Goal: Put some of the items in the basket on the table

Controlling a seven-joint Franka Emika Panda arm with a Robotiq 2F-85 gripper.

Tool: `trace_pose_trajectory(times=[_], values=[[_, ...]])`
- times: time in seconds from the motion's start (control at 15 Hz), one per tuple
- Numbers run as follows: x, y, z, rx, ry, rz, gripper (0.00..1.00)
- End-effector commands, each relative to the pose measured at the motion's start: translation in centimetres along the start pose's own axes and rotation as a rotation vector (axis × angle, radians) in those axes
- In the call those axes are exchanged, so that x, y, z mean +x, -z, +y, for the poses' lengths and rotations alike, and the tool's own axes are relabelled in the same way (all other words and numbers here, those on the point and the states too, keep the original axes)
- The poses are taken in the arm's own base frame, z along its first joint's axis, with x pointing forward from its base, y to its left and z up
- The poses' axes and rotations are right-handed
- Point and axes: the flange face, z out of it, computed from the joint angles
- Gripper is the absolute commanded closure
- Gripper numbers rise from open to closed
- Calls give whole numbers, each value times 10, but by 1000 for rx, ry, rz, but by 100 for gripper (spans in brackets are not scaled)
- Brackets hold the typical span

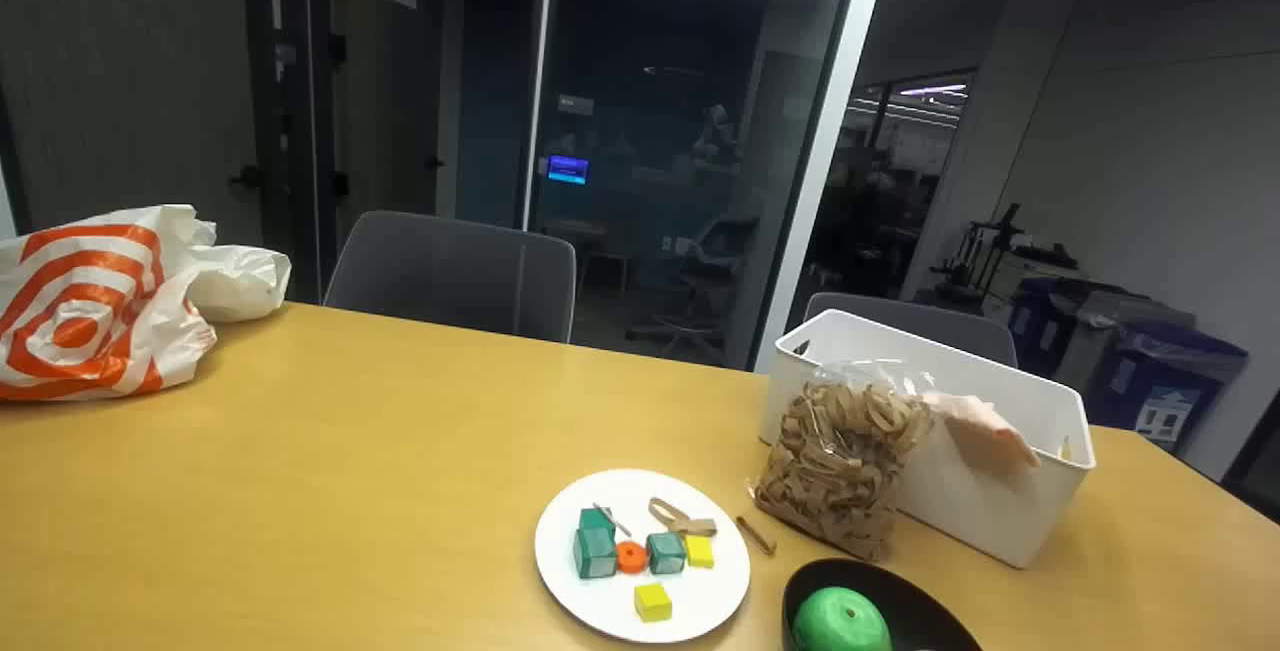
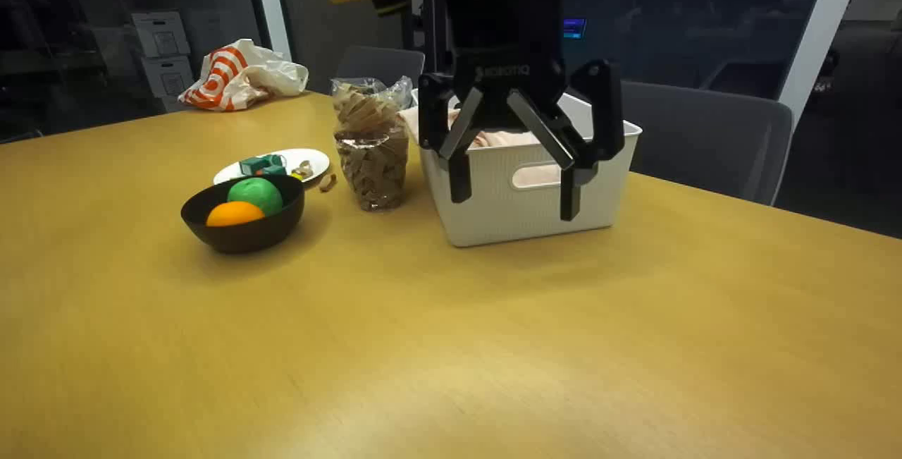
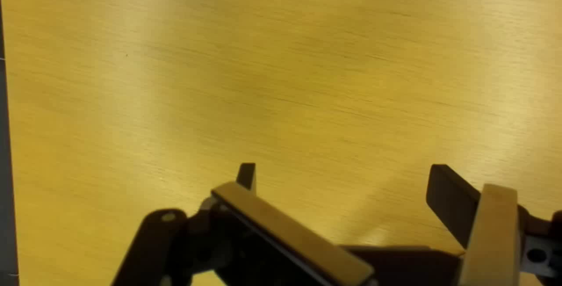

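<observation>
The white basket [image 1: 985, 506] stands on the tan wooden table [image 1: 350, 471] and also shows in an exterior view [image 2: 507, 216]. A pale pink cloth [image 1: 985, 421] hangs over its rim. The clear bag of tan-brown pieces [image 1: 845, 461] stands upright on the table beside the basket, and shows in an exterior view [image 2: 373, 163]. The fist-sized red round object is hidden or out of view. My gripper [image 2: 515, 194] is open and empty, pointing down in front of the basket in that view. In the wrist view its fingers [image 3: 344, 180] are wide apart over bare table [image 3: 281, 79].
A white plate [image 1: 600, 606] with small coloured pieces lies near the bag. A black bowl [image 2: 243, 237] holds a green ball [image 2: 255, 194] and an orange ball [image 2: 235, 213]. An orange-and-white plastic bag [image 1: 90, 331] lies farther off. Chairs [image 1: 450, 276] stand along the table edge.
</observation>
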Motion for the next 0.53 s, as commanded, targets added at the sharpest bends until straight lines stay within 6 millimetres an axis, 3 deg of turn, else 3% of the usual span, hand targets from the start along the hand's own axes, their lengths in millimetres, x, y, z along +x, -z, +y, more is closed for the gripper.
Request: trace_pose_trajectory(times=[0.0, 0.33, 0.47], values=[[1, 2, 1, -1, -1, 3, 0], [2, 6, 2, -5, -3, 11, 0], [14, 8, -13, 36, 61, 81, 0]])
